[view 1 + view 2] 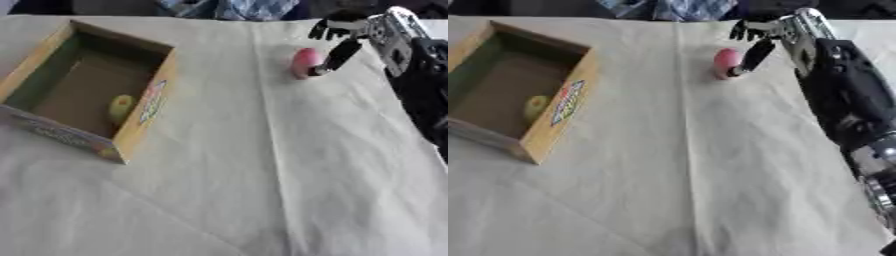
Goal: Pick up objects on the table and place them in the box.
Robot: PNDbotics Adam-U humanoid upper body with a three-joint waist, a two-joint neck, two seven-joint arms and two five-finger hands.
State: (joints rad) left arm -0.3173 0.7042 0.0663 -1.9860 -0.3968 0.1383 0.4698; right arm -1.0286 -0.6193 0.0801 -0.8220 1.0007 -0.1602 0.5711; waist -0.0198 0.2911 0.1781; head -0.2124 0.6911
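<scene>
The right robot hand [343,37] reaches in from the far right, fingers spread apart, one extended digit touching the pink egg-shaped object [304,63] on the cloth-covered tabletop [262,175] — nothing gripped yet. The box [144,107] sits at the far left with a yellow object [120,107] already inside. Risk: the rounded pink object may roll away leftward if nudged before the fingers close around it.

Table [262,175] draped in a pale, creased cloth [693,190]. At the left, an open cardboard box [144,112] with yellow sides, resting directly on the cloth. Toward the far right, a pink egg-shaped object [304,63], well apart from the box, also on the cloth.
</scene>
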